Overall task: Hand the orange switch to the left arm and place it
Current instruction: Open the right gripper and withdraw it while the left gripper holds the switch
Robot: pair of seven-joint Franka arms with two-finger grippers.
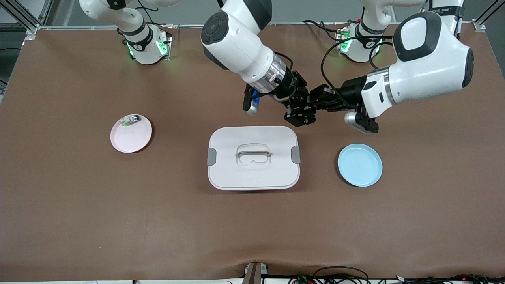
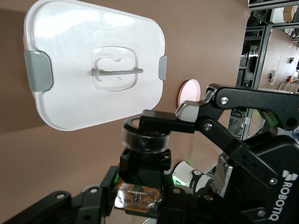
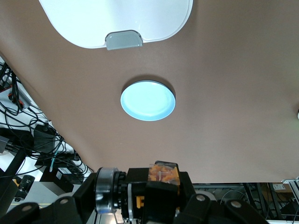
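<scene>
Two hands meet in the middle of the frame: left hand [image 1: 315,101] and right hand [image 1: 300,115] both pinch the orange switch [image 3: 162,173] (mid-air, just above the box [image 1: 253,157]). Right should let go slowly.

I worked in a robotics lab. My two arm bases were bolted along one edge of a brown-covered table [image 1: 79,205], its corners framed by aluminium rails [image 1: 23,17]. Off the table's edge lay tangled cables [image 3: 28,135], and metal racks [image 2: 261,60] stood nearby.
</scene>
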